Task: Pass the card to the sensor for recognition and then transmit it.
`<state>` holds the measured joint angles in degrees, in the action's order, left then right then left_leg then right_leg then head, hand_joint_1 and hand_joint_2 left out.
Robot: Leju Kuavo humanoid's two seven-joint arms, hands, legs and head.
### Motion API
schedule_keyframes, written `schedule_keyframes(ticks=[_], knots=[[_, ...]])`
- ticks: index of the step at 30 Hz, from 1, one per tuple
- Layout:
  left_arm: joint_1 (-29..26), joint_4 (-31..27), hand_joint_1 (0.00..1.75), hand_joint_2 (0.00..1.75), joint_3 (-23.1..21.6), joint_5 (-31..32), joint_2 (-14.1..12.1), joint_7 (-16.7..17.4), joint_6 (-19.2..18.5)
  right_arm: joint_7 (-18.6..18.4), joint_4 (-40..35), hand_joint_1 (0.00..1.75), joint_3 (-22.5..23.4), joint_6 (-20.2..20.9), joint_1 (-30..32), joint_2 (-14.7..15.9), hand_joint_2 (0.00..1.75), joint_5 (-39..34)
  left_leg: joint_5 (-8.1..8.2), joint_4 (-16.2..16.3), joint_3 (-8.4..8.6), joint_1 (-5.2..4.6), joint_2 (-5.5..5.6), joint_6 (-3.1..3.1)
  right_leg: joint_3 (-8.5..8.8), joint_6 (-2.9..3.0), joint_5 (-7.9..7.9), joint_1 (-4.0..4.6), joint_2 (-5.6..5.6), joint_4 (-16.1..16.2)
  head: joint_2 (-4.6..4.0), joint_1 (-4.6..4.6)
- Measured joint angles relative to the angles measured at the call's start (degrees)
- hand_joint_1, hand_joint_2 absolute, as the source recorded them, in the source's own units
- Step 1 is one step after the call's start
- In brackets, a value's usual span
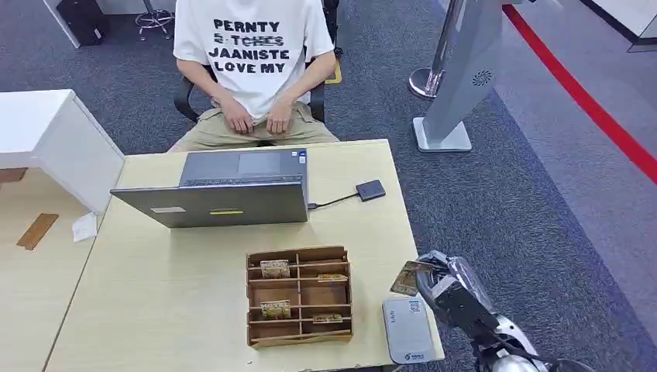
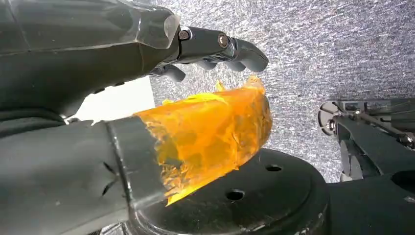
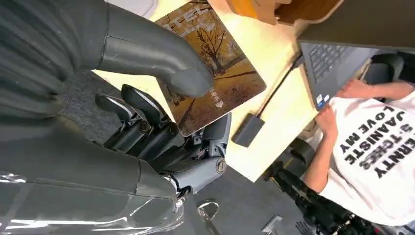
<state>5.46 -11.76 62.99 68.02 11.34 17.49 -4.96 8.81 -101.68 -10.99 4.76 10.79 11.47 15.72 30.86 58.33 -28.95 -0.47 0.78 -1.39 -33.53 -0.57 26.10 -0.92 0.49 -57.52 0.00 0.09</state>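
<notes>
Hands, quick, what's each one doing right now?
Left hand: holds nothing, fingers apart, open.
Right hand: pinching the card between thumb and fingers.

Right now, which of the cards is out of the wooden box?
The card pinched in the right hand, held at the table's right edge just above the grey sensor. The other cards sit in compartments of the wooden box.
</notes>
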Motion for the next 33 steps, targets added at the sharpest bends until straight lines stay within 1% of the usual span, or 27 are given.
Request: schedule_keyframes(ticks=[5, 15, 18, 21, 29, 33], knots=[[0.0, 0.0, 0.00, 0.00, 0.0, 0.0, -0.1, 0.0, 0.0, 0.0, 0.5, 1.75, -0.2, 0.1, 0.0, 0.7, 1.75, 0.0, 0.00, 0.0, 0.00, 0.01, 0.00, 0.00, 0.00, 0.00, 0.00, 0.00, 0.00, 0.0, 0.00, 0.00], [0.0, 0.0, 0.00, 0.00, 0.0, 0.0, -0.2, 0.0, 0.2, -2.1, 1.7, 1.75, -1.5, 1.5, 0.1, 2.7, 1.75, -0.5, 0.00, 0.0, 0.00, 0.00, 0.00, 0.00, 0.00, 0.00, 0.00, 0.00, 0.00, 0.0, 0.00, 0.02], [0.0, 0.0, 0.00, 0.00, 0.0, 0.0, -0.2, 0.0, 0.2, -2.9, 2.5, 1.75, -2.5, 2.5, 0.0, 3.5, 1.75, -1.3, 0.00, 0.0, -0.01, 0.00, 0.00, 0.00, 0.00, 0.00, 0.00, 0.00, 0.00, 0.0, 0.00, 0.02], [0.0, 0.0, 0.00, 0.00, 0.0, 0.1, -0.3, 0.0, 0.2, -3.3, 3.5, 1.75, -3.8, 3.1, -0.2, 3.8, 1.75, -2.1, 0.00, 0.0, -0.01, 0.01, 0.00, 0.00, 0.00, 0.00, 0.00, 0.00, 0.00, 0.0, 0.00, 0.00], [0.0, 0.0, 0.00, 0.00, 0.0, 0.5, -0.4, 0.1, 0.2, -5.2, 7.4, 1.75, -8.0, 3.1, -2.0, 4.0, 1.75, -3.0, 0.00, 0.0, -0.01, 0.01, 0.00, 0.00, 0.01, 0.00, 0.00, 0.00, 0.00, 0.0, 0.00, 0.00], [0.0, 0.0, 0.00, 0.00, 0.0, 0.5, -0.4, 0.1, 0.2, -5.3, 8.5, 1.75, -9.7, 3.1, -2.7, 4.3, 1.75, -2.9, 0.00, 0.0, -0.01, 0.01, 0.00, 0.00, 0.01, 0.00, 0.00, 0.00, 0.00, 0.0, 0.00, 0.00]])
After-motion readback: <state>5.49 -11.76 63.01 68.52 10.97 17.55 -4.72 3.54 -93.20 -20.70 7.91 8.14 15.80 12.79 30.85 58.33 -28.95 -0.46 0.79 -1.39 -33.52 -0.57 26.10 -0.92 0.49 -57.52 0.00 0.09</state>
